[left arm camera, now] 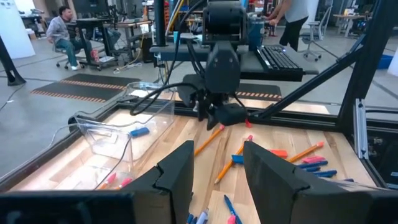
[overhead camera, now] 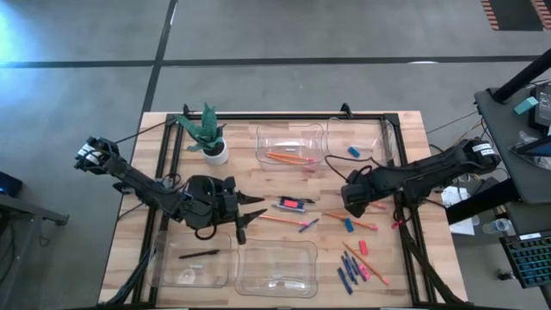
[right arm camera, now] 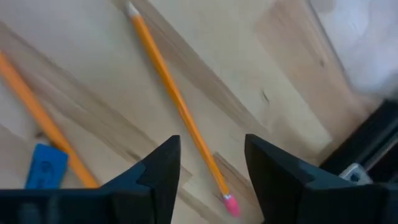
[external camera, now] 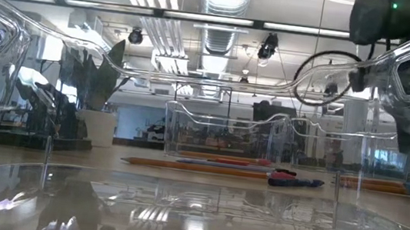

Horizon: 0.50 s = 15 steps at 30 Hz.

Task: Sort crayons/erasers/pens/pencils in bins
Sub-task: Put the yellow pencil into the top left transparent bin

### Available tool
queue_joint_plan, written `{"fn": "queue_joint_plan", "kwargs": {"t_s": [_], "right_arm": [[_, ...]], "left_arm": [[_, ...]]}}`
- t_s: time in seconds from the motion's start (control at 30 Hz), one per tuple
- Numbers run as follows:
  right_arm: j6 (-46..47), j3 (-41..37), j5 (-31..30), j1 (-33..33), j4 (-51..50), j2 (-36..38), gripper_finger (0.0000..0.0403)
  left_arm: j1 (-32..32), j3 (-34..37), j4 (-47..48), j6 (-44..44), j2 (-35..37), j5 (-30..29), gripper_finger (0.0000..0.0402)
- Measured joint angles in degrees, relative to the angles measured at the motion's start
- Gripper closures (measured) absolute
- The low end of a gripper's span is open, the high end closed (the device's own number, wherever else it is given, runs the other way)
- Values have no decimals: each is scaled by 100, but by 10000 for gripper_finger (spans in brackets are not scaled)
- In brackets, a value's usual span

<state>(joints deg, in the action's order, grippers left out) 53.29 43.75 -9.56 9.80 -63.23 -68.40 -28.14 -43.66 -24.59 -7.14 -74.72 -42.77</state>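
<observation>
My right gripper [overhead camera: 351,205] is open and points down over the table's right half. Its fingers stand on either side of an orange pencil [right arm camera: 177,102] that lies flat on the wood, pink end [right arm camera: 230,203] toward the black frame. The left wrist view also shows this gripper [left arm camera: 219,115] above that pencil [left arm camera: 208,138]. My left gripper [overhead camera: 254,215] is open and empty at mid-table, pointing toward the right. Pencils [overhead camera: 288,158] lie in the far middle bin [overhead camera: 291,131]. A light-blue eraser [overhead camera: 353,151] lies in the far right bin [overhead camera: 379,138], and a black pen [overhead camera: 198,254] in the near left bin [overhead camera: 172,275].
The near middle bin [overhead camera: 275,280] stands at the front edge. Loose pencils [overhead camera: 280,220], dark-blue crayons [overhead camera: 349,274], pink erasers [overhead camera: 362,247] and a blue eraser [overhead camera: 348,225] lie between the arms. A small black box [overhead camera: 293,204] and a potted plant [overhead camera: 211,138] are nearby. People move beyond the table.
</observation>
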Motion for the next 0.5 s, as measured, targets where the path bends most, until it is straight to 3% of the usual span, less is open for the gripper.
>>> {"fn": "queue_joint_plan", "kwargs": {"t_s": [0.5], "right_arm": [[-139, -847, 52, -9, 1496, 0, 237]], "left_arm": [[-2, 17, 4, 5, -4, 3, 277]]}}
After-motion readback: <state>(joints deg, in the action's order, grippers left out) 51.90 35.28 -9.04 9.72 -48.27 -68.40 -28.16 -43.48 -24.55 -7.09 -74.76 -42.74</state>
